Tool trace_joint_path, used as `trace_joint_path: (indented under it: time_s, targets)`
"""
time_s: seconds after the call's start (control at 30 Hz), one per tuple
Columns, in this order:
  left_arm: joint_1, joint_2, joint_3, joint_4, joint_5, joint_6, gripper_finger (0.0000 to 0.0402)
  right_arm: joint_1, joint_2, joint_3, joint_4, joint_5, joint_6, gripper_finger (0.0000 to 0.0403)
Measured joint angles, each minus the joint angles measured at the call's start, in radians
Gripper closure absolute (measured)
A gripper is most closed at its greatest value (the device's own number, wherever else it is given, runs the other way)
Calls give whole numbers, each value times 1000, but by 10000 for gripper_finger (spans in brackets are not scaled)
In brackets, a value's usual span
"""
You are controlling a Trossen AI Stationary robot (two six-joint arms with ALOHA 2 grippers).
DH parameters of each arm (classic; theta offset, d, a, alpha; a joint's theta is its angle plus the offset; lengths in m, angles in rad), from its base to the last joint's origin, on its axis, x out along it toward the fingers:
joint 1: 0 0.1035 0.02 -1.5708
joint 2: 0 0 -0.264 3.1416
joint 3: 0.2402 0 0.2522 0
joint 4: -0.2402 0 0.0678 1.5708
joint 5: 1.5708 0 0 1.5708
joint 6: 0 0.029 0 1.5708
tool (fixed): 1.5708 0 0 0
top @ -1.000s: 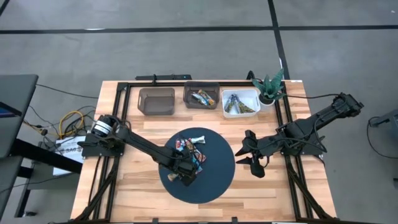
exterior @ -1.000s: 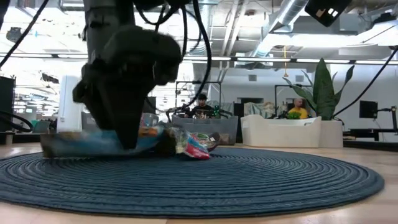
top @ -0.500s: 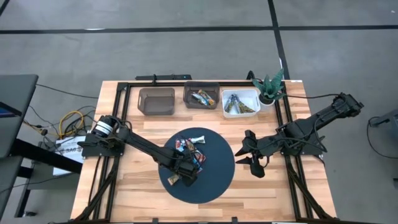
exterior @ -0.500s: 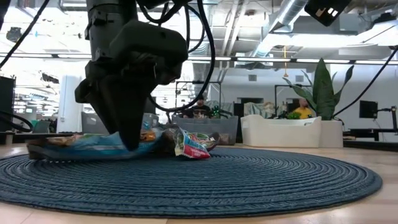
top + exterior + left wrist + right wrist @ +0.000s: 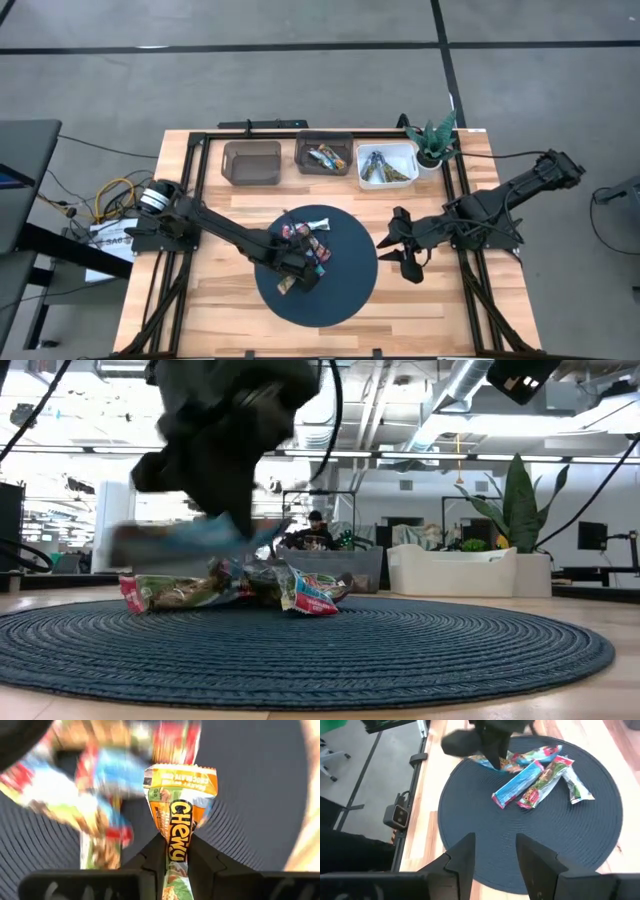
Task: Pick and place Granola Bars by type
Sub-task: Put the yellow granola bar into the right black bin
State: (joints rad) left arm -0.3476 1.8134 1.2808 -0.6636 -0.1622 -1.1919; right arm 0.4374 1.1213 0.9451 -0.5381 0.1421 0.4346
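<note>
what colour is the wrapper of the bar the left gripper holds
Orange at the top, green lower down, on the granola bar in the left gripper; left wrist view.

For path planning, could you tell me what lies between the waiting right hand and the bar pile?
Only bare blue mat, per the right wrist view.

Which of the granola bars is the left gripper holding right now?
The orange-topped Chewy bar, pinched between the left gripper fingers and lifted off the mat; the others lie in the pile.

I saw the left claw [image 5: 290,272] lifted above the bar pile [image 5: 305,243], which crowded the far half of the round mat [image 5: 340,295]. The mat's near half lay bare, as did the bench [image 5: 420,310] strip between mat and bins [image 5: 320,155].
</note>
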Motion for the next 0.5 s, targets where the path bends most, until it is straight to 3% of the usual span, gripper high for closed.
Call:
trace_joint_path:
  time_s: [0.3, 0.5]
  targets:
    - [101, -205, 0, 55, -284, 38, 352, -113, 0, 0, 61, 64, -71, 270]
    - [267, -272, 0, 109, -325, 198, 351, -230, 0, 0, 122, 280, -116, 275]
